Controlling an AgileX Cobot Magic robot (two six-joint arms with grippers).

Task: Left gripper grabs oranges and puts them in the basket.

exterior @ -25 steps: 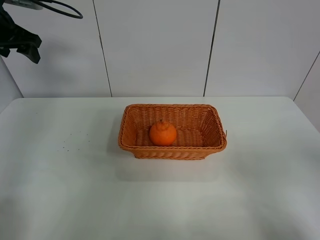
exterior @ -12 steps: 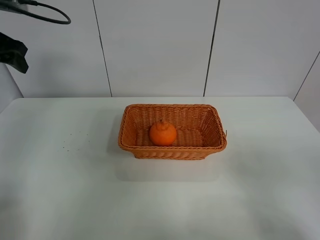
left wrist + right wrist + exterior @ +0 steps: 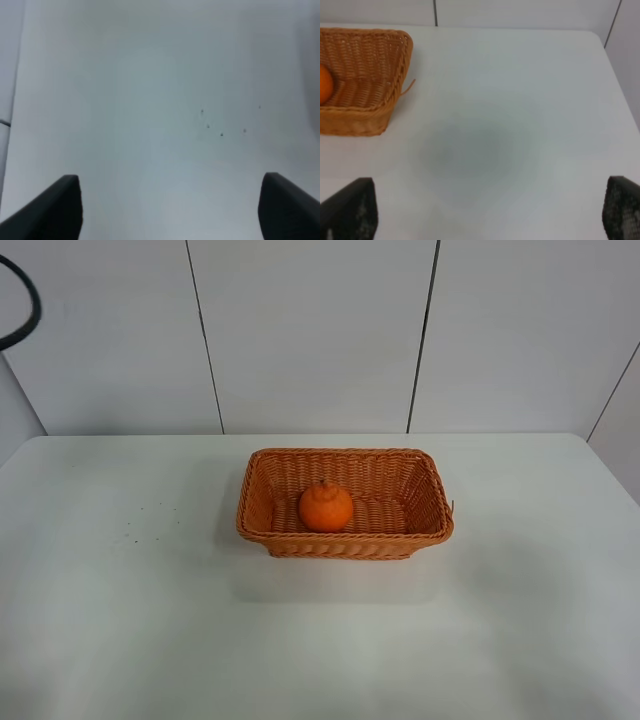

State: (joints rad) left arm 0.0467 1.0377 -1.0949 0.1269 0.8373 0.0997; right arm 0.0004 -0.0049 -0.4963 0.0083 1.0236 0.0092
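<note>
The orange (image 3: 326,506) sits inside the woven wicker basket (image 3: 420,502) at the middle of the white table, left of the basket's centre. Part of the orange (image 3: 324,84) and the basket's corner (image 3: 395,70) show in the right wrist view. My left gripper (image 3: 170,210) is open and empty, its two black fingertips (image 3: 55,205) wide apart above bare table; it is out of the exterior high view, where only a loop of black cable (image 3: 22,310) shows at the top left. My right gripper (image 3: 490,215) is open and empty, away from the basket's side.
A few small dark specks (image 3: 135,525) lie on the white table (image 3: 120,620) left of the basket. White wall panels (image 3: 310,330) stand behind the table. The table's right edge (image 3: 615,70) shows in the right wrist view.
The left arm has moved up and left out of the exterior high view; only its cable loop still shows. The orange and basket have not moved.
</note>
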